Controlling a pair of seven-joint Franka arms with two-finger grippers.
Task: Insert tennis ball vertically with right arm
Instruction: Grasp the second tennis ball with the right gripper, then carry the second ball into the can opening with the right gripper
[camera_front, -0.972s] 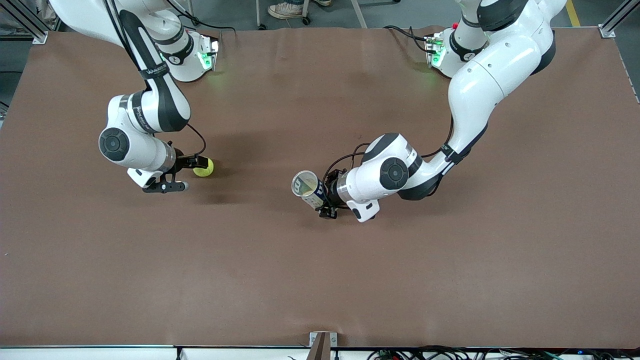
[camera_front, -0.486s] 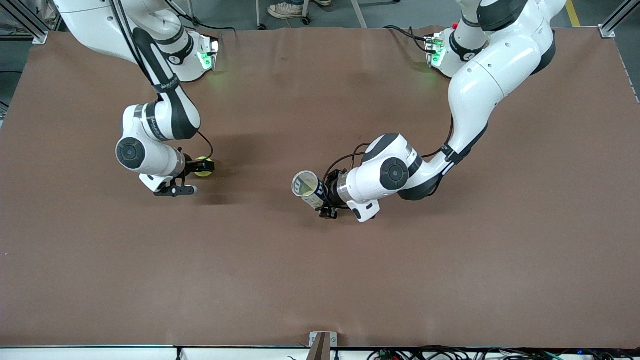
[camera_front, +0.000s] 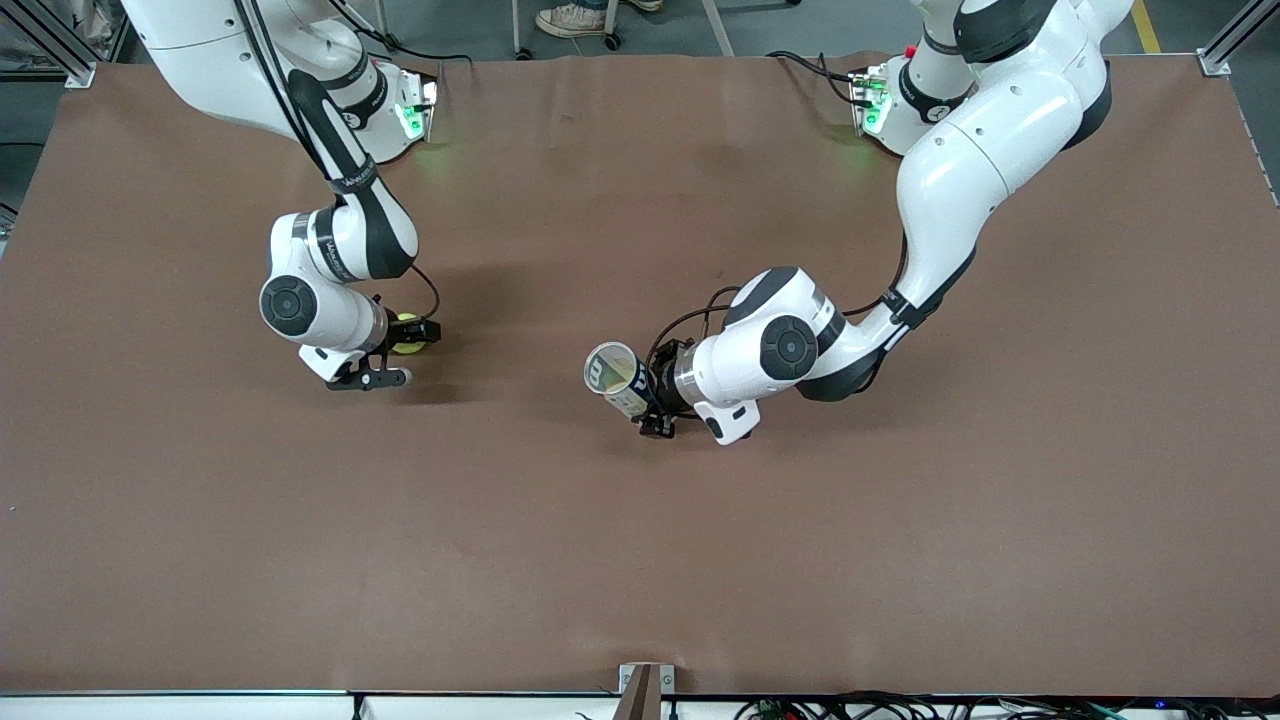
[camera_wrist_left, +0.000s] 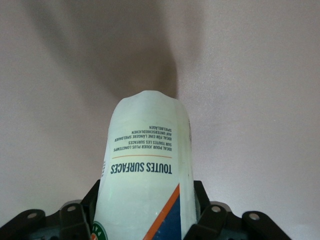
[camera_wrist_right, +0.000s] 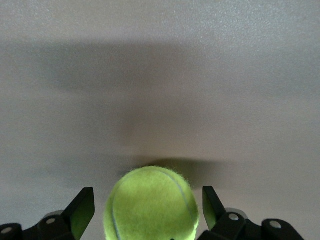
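right hand (camera_front: 398, 352) came down over tennis ball (camera_front: 405, 334), fingers now either side of it

— What carries everything here?

— A wide desk (camera_front: 640, 560) under a brown covering, with both arms' bases standing along the edge farthest from the front camera.

— And what lies on it?

— A yellow-green tennis ball (camera_front: 405, 334) resting on the covering toward the right arm's end, casting a dark shadow on the surface.

— Anything else lying there?

— Only shadows of the arms.
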